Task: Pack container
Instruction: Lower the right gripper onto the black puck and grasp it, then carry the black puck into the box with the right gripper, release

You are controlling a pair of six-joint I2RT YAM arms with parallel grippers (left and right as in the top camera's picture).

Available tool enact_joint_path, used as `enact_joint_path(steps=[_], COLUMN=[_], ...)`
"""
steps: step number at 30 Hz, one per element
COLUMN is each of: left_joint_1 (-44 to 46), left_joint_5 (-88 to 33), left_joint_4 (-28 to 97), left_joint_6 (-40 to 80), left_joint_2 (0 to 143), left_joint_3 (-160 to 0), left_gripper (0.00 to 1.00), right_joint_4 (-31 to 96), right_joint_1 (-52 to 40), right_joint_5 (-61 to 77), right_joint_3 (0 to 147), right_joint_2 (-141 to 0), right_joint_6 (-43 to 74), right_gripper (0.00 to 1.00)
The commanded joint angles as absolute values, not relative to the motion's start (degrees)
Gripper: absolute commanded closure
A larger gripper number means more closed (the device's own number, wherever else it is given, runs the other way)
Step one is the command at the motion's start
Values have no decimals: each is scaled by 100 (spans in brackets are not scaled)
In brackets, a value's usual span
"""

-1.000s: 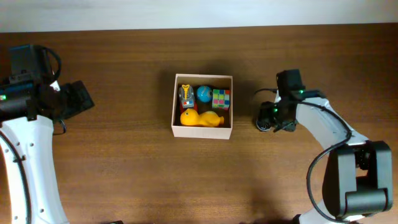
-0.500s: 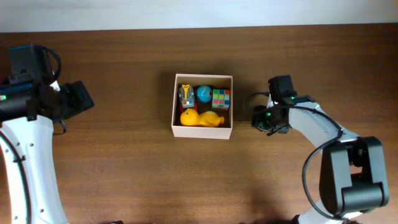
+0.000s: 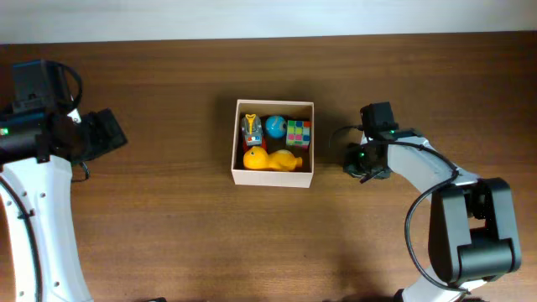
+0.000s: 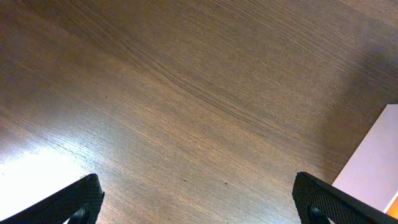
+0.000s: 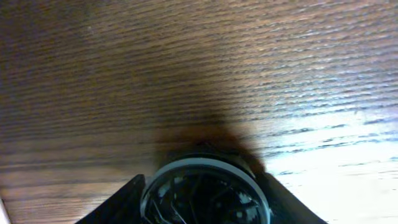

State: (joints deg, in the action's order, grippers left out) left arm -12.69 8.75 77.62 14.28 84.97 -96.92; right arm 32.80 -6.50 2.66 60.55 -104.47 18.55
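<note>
**Two arms at bench, box holding four toys**

1. Box: square, open-topped, with white walls. It sits flat at the centre of the wooden bench, between the two arms. One white corner also shows at the right edge of the left wrist view.

2. Contents: a yellow duck lies along the near wall. Three items stand in a row behind it: a small multicoloured toy on the left, a blue ball in the middle and a coloured puzzle cube on the right. All four sit inside the walls, packed close together.

3. Left fingers: spread wide with nothing between them. They are over bare wood, well apart from the box on its left.

4. Right fingers: down at the bench, near the right wall of the box but clear of it. They are closing around a round black object with a grey rim, one finger on each side. What the object is cannot be told; the view is too close.
</note>
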Motion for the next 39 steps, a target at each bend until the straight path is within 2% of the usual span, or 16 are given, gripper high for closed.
enact_joint_path(steps=[1, 10, 18, 27, 32, 39], left_joint_1=[-1291, -1291, -1291, -1291, -1291, -1293], left_joint_5=[858, 858, 856, 858, 858, 858], left_joint_4=[7769, 7767, 7769, 7769, 7769, 7769], left_joint_6=[1337, 1337, 1337, 1337, 1337, 1337], left_joint_2=[8479, 8479, 8479, 8479, 8479, 8479], left_joint_3=[-9738, -9738, -9738, -9738, -9738, -9738], left_gripper=[1, 1, 1, 1, 1, 1], right_joint_4=[3411, 4480, 5376, 5376, 5321, 5275], right_joint_1=[-690, -801, -1466, -2497, -2987, -3116], right_joint_5=[187, 191, 187, 180, -379, -475], right_joint_3=[6250, 7363, 8534, 8818, 8803, 8792], right_joint_2=[-10560, -10189, -9596, -9408, -9642, -10259], right_joint_6=[1675, 1428, 1372, 1374, 1376, 1400], right_gripper=[51, 53, 53, 53, 52, 51])
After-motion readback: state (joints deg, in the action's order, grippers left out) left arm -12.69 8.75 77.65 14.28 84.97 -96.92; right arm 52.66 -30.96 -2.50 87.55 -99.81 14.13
